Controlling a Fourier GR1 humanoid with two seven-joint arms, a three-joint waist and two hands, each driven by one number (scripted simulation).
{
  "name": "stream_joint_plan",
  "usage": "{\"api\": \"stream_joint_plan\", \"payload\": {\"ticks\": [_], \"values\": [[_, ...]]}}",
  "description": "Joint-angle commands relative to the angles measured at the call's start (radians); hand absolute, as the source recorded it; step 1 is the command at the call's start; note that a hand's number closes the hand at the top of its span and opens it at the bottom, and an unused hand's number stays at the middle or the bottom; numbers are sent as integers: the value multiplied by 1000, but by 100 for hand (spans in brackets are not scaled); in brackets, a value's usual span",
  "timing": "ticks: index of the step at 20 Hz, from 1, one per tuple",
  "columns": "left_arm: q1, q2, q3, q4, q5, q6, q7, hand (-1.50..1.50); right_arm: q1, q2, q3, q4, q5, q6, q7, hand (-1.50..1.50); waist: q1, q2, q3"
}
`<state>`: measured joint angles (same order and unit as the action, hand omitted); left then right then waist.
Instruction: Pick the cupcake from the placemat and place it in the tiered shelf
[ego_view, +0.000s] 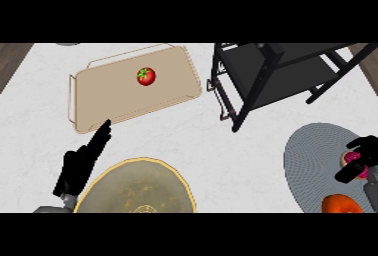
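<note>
The right hand (347, 174) was still open round the small pink cupcake (351, 159) on the round grey woven placemat (314, 150). A good lift would go straight up before crossing to the black tiered metal shelf (295, 82).

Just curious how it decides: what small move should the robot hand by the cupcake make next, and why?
Probably close the fingers round it. The right robot hand seems still open round the cupcake, which sits on the placemat; the tiered shelf stands apart, farther back on the counter, so it must be gripped first.
</note>
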<state>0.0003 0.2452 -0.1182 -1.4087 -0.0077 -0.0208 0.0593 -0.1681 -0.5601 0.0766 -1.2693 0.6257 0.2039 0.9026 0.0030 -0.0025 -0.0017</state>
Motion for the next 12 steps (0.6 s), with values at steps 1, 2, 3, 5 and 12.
{"api": "stream_joint_plan", "payload": {"ticks": [1,2,3,5,12], "values": [[0,-42,-10,97,-40,5,-78,0,53,16,3,-13,28,-27,-109,150,-6,3,2],[-28,-39,19,64,-27,1,-36,0,-44,39,-11,34,46,6,-80,150,-1,3,2],[-18,0,36,-5,-1,-41,32,0,-10,45,-13,104,81,-57,-145,150,0,3,2],[25,-45,-7,-39,-48,18,24,0,8,84,10,121,122,-129,-159,150,3,3,2],[-74,-30,62,119,-38,-39,-38,0,-3,43,-32,-74,177,-42,-22,150,-9,2,1]]}}
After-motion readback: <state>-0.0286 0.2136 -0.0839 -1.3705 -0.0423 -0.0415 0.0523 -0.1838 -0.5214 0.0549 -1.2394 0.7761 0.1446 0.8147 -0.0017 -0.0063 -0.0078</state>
